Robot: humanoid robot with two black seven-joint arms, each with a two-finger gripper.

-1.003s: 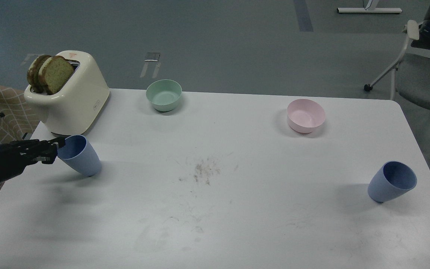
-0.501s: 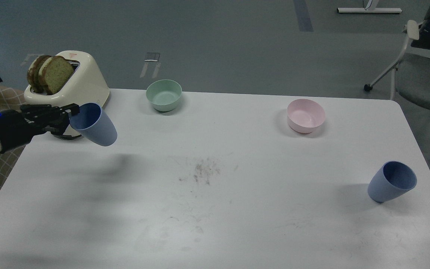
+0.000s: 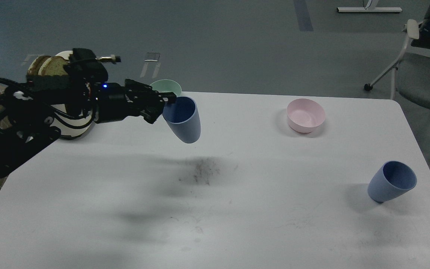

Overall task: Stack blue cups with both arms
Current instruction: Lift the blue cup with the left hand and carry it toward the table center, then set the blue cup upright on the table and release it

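Observation:
My left gripper (image 3: 166, 102) is shut on the rim of a blue cup (image 3: 183, 119) and holds it in the air above the table's middle, mouth up and tilted a little. The second blue cup (image 3: 391, 182) stands on the table (image 3: 237, 209) at the right, near the edge. My left arm reaches in from the left, over the toaster. My right arm and gripper are out of view.
A cream toaster (image 3: 64, 129) with bread slices (image 3: 52, 66) stands at the back left, mostly behind my arm. A mint-green bowl (image 3: 162, 86) sits behind the held cup. A pink bowl (image 3: 305, 115) sits at the back right. A chair (image 3: 420, 71) stands beyond the right edge.
My left gripper has lifted the blue cup off the table's left side and carried it up and to the right, toward the middle. The right cup has not moved.

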